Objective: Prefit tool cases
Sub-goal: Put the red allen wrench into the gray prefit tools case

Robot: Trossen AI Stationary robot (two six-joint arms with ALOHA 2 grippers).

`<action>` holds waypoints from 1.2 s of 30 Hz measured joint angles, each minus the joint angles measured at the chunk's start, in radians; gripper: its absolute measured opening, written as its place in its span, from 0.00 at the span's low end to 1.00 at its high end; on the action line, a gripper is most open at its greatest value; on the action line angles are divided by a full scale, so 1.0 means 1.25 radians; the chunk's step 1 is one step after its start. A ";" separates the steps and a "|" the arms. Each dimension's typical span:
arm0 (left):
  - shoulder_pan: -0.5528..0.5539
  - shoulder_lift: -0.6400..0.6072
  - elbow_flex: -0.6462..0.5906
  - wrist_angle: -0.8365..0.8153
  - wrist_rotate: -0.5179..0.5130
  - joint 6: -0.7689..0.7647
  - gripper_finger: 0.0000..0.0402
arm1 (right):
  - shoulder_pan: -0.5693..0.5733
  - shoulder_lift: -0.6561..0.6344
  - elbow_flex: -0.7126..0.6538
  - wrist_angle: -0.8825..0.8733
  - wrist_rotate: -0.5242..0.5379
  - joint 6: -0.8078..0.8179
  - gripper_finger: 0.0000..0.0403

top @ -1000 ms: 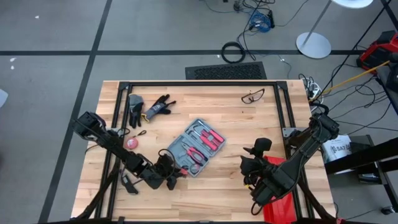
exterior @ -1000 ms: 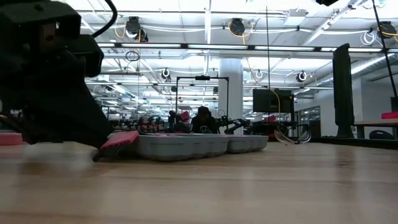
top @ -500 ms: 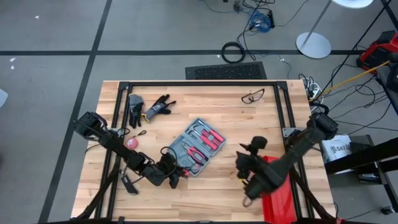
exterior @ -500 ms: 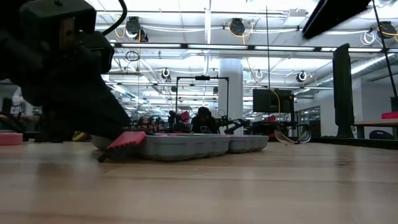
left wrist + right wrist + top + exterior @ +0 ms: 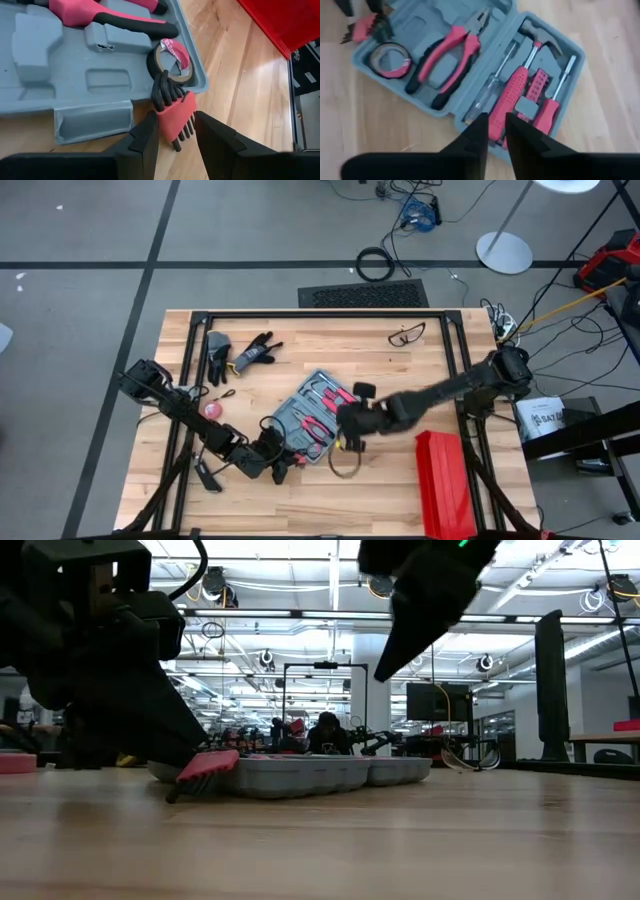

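The blue-grey tool case point(image 5: 318, 412) lies open on the table with pliers, a hammer, screwdrivers and a tape roll point(image 5: 170, 60) in its slots. It also shows in the low view point(image 5: 300, 775) and the right wrist view point(image 5: 470, 65). My left gripper point(image 5: 285, 462) is at the case's near left corner, shut on a red hex key set point(image 5: 175, 120). My right gripper point(image 5: 345, 450) hangs above the case's near right side, shut and empty point(image 5: 495, 130). My left gripper pinches the red holder point(image 5: 172, 125) of the hex key set between its two fingers, one on each flat side. The fingers come low from the table's near left side. The set is tilted, its bent key ends point(image 5: 162, 90) against the case's rim by the tape roll.
A long red box point(image 5: 440, 480) lies at the near right. Gloves point(image 5: 240, 352) and safety glasses point(image 5: 407, 333) lie toward the far edge. A pink round thing point(image 5: 212, 410) sits left of the case. Bare wood lies between the case and the red box.
My right gripper has swung from beside the red box at the near right toward the table's left and far side, and now hangs over the case. The red box stays on the table. My left gripper has shifted a little at the case's corner with the hex key set.
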 joint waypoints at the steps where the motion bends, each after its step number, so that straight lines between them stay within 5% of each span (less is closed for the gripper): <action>1: 0.000 0.000 0.000 0.000 0.000 0.000 0.32 | -0.023 0.000 0.000 0.003 -0.027 -0.012 0.13; 5: 0.000 0.000 0.000 0.001 0.024 0.000 0.32 | -0.101 0.000 0.000 -0.049 -0.074 -0.037 0.10; 11: 0.000 0.000 0.000 0.001 0.027 -0.006 0.32 | -0.150 0.003 -0.064 0.084 -0.296 -0.106 0.15; 22: 0.026 0.048 0.006 0.050 0.044 -0.005 0.32 | -0.150 0.011 -0.241 0.356 -0.291 -0.119 0.18; 36: 0.046 0.102 0.048 0.112 0.051 0.042 0.32 | -0.149 0.095 -0.245 0.449 -0.291 -0.096 0.18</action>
